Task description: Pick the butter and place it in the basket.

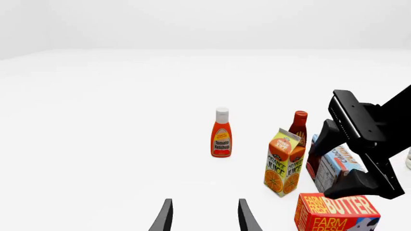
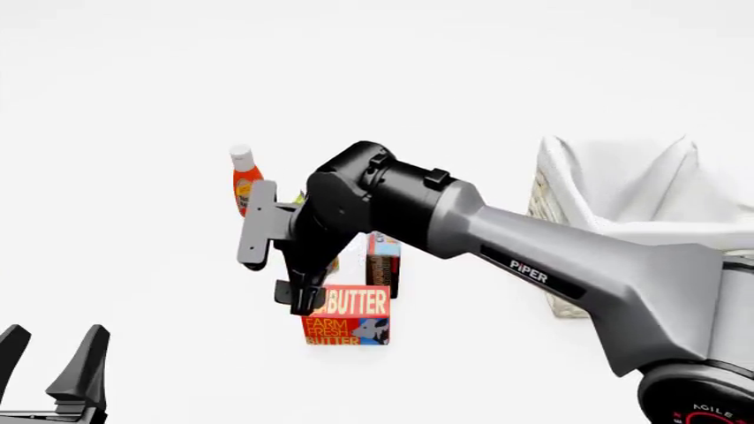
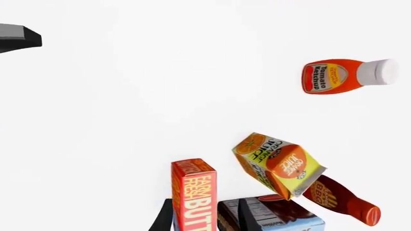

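— Nearest the lens, low on the left: whose dark prongs are those?

— Mine. That is my left gripper (image 2: 53,340), fingers spread, holding nothing, well apart from the groceries. My right gripper (image 2: 282,274) is the working one: fingers spread wide, poised at the top of the small red-and-orange butter carton (image 2: 348,316), which lies on its long side on the white table near the middle. Nothing is pinched yet.

— What could go wrong?

— Crowding, chiefly. A tall blue-and-brown pudding box (image 2: 383,261) stands just behind the butter, and a gabled orange juice carton (image 1: 284,163) stands near it. In the right wrist view one finger lines up with the pudding box, not the gap; closing there would, I judge, pinch both cartons or topple the box. A shallow grip near the top edge could let the butter twist out during the carry.

— And the destination?

— The cream-white wicker basket with cloth liner (image 2: 554,203) sits far right; a low swing could clip its rim.
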Motion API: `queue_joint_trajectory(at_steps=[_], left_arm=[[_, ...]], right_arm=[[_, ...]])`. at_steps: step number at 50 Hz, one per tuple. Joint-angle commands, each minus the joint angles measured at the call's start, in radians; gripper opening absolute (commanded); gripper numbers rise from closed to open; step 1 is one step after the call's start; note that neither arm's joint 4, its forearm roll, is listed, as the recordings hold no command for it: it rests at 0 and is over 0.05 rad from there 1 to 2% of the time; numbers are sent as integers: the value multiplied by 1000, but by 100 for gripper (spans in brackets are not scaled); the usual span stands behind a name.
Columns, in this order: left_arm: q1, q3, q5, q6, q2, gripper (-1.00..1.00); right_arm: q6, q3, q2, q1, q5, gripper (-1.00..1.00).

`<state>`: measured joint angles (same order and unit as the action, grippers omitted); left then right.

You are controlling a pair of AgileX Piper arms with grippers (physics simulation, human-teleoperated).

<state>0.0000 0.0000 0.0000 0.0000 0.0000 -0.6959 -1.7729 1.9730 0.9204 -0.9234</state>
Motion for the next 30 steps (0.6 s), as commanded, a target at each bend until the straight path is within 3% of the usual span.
queue_joint_trajectory(at_steps=[1, 30], left_arm=[[0, 0, 0, 0, 0, 100], [0, 0, 0, 0, 0, 100]], right_arm=[[12, 14, 6, -1, 12, 100], [31, 49, 16, -12, 36, 100]])
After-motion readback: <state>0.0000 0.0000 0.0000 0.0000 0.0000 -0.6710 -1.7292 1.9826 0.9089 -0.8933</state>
